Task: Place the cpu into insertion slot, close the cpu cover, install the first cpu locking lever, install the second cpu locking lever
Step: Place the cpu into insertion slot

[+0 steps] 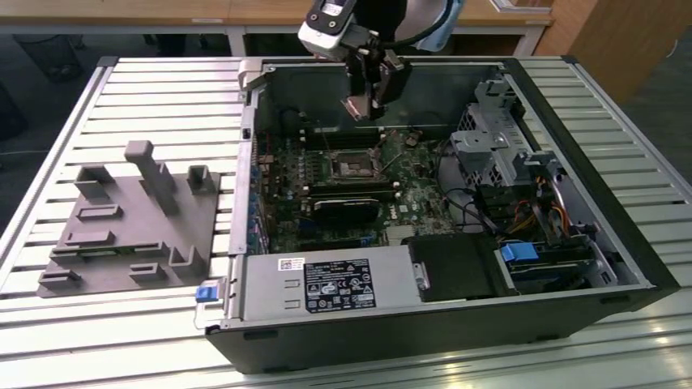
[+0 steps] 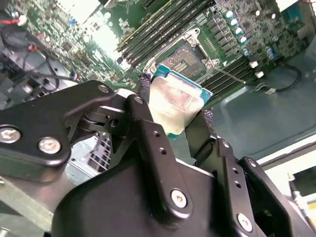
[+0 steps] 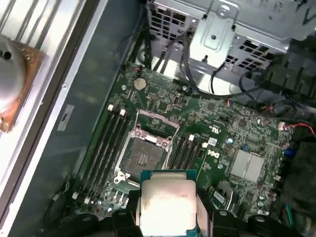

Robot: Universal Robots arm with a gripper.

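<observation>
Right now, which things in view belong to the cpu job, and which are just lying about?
Job:
cpu, gripped in the claw
insertion slot, empty
cpu cover, swung open

Lying about:
grey fixture on the slatted table
power supply
memory slots
drive cage

One cpu (image 3: 165,205), one insertion slot (image 3: 143,157), one cpu cover (image 3: 157,117), one motherboard (image 3: 217,123), two banks of memory slots (image 3: 106,143), one computer case (image 1: 433,332), one grey fixture block (image 1: 130,235), one gripper (image 1: 368,104).
</observation>
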